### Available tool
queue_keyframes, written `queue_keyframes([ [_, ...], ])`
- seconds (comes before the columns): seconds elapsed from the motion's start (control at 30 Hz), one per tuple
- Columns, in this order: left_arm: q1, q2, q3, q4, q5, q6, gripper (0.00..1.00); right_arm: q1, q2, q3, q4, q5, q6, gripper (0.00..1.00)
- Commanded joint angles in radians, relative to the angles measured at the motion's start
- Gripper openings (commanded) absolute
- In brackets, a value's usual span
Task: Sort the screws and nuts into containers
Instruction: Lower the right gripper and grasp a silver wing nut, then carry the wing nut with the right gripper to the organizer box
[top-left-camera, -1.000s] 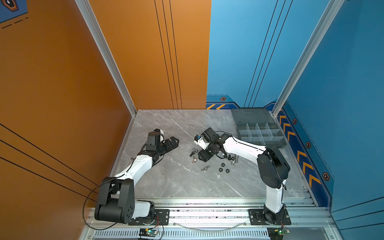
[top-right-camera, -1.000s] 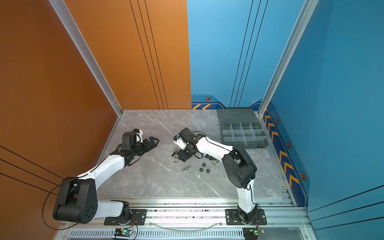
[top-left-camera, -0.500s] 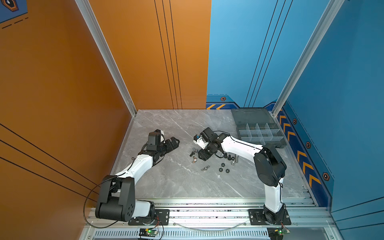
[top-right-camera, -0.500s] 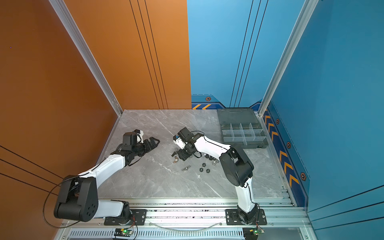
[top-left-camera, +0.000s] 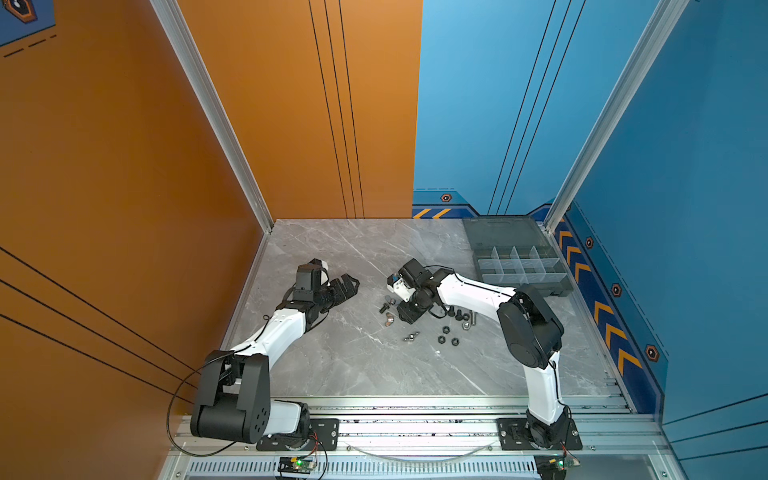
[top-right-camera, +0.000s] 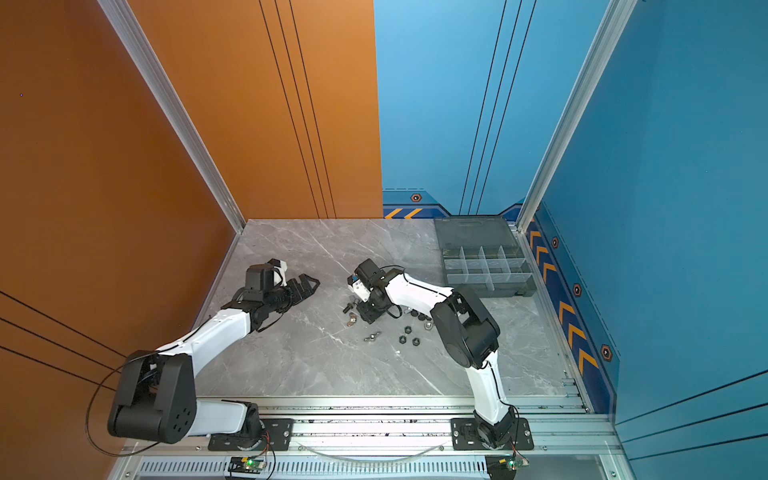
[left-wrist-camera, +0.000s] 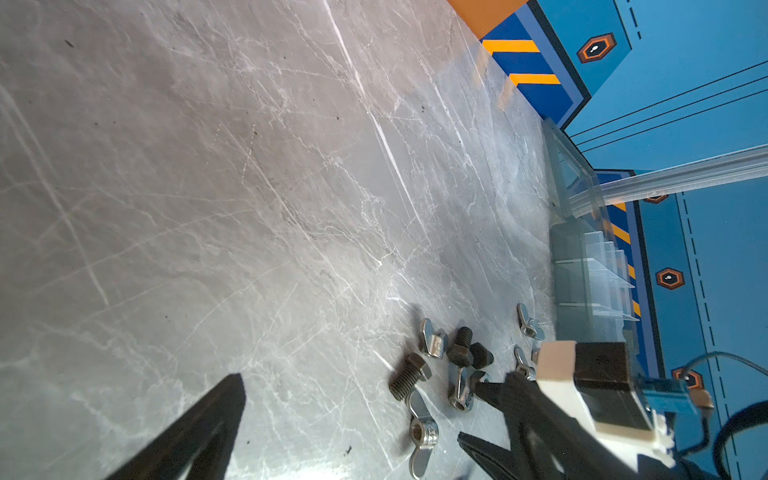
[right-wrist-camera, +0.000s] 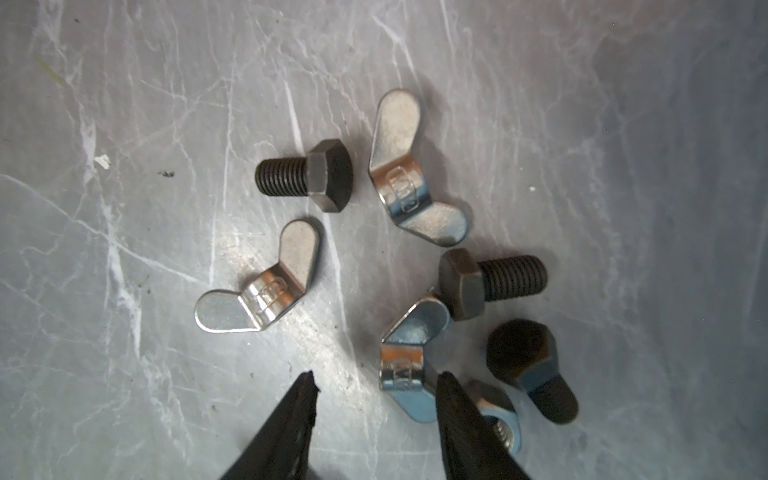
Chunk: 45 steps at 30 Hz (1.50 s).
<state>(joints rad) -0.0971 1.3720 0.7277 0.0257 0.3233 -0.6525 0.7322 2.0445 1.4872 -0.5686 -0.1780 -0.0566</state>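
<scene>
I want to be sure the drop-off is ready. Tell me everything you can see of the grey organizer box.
The organizer box is shallow, rectangular, smoky-grey translucent plastic. Its hinged lid is open, lying flat on its far side. Pale translucent dividers split it into small compartments; no hardware shows in them in both top views. It sits flat on the grey marbled table, in the far right corner beside the blue wall. Only the table visibly touches it.

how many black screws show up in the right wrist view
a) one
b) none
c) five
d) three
d: three black screws lie loose among silver wing nuts on the table.
</scene>
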Motion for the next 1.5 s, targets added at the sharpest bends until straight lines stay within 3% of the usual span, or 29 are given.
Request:
queue_keyframes([
  [0.0, 0.008, 0.007, 0.003, -0.015, 0.023, -0.001, 0.98, 0.003, 0.019, 0.026, -0.027, 0.029, -0.011, 0.49],
  [0.9, 0.008, 0.022, 0.002, -0.017, 0.026, -0.001, 0.98, -0.003, 0.071, 0.027, -0.03, 0.035, 0.006, 0.32],
  [1.07, 0.008, 0.024, 0.001, -0.017, 0.028, -0.001, 0.98, -0.007, 0.074, 0.028, -0.037, 0.027, 0.011, 0.25],
  [1.3, 0.008, 0.021, -0.001, -0.018, 0.032, -0.001, 0.98, -0.025, 0.049, 0.029, -0.039, -0.027, 0.014, 0.03],
  [1.47, 0.008, 0.016, 0.002, -0.015, 0.037, -0.003, 0.98, -0.062, -0.017, 0.024, -0.017, -0.097, 0.015, 0.0],
])
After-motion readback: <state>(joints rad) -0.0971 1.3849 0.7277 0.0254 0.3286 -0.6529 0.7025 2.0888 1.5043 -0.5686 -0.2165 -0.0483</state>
